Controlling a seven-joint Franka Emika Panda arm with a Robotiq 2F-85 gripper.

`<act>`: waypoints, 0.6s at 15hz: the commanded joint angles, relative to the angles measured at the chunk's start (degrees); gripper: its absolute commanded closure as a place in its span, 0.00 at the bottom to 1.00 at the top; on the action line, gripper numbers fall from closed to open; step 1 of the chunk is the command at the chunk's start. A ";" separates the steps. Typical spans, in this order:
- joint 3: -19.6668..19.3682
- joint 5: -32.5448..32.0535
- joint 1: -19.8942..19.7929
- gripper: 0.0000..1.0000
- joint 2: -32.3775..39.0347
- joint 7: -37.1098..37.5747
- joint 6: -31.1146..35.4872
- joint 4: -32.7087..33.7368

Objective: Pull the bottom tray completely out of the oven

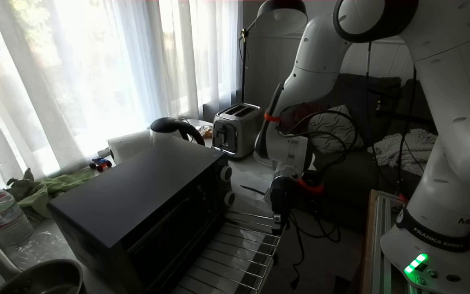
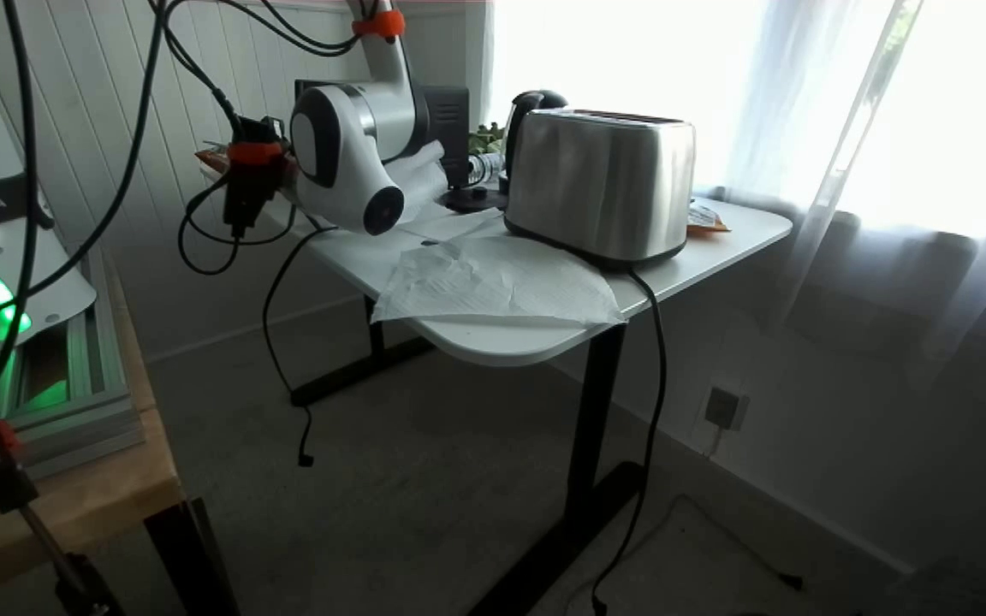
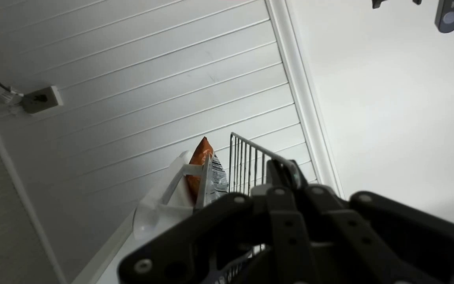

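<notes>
Jutting before the oven (image 1: 143, 183), the bottom tray (image 1: 238, 255), pinched near an outer corner by the gripper (image 1: 277, 229)

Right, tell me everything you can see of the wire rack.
The wire rack looks like silvery metal: thin parallel bars joined by a thicker outer rail. It sits roughly level at the front of the black toaster oven; its inner end can't be made out. The jaws are closed on its outer rail.
</notes>
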 commanded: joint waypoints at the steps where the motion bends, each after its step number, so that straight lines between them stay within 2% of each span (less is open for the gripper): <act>1: -0.42 -0.58 -0.93 0.95 -1.40 0.01 0.25 -2.49; 3: -0.33 -0.82 -0.57 0.94 -1.50 0.43 0.57 -2.42; 4: -0.28 -0.78 -0.43 0.81 -1.45 0.63 0.76 -2.34; 6: -0.19 -0.86 -0.39 0.71 -1.28 0.76 0.65 -2.17; 7: -0.19 -0.81 -0.40 0.62 -1.27 0.75 0.65 -2.17; 9: -0.19 -0.78 -0.44 0.53 -1.24 0.72 0.60 -2.17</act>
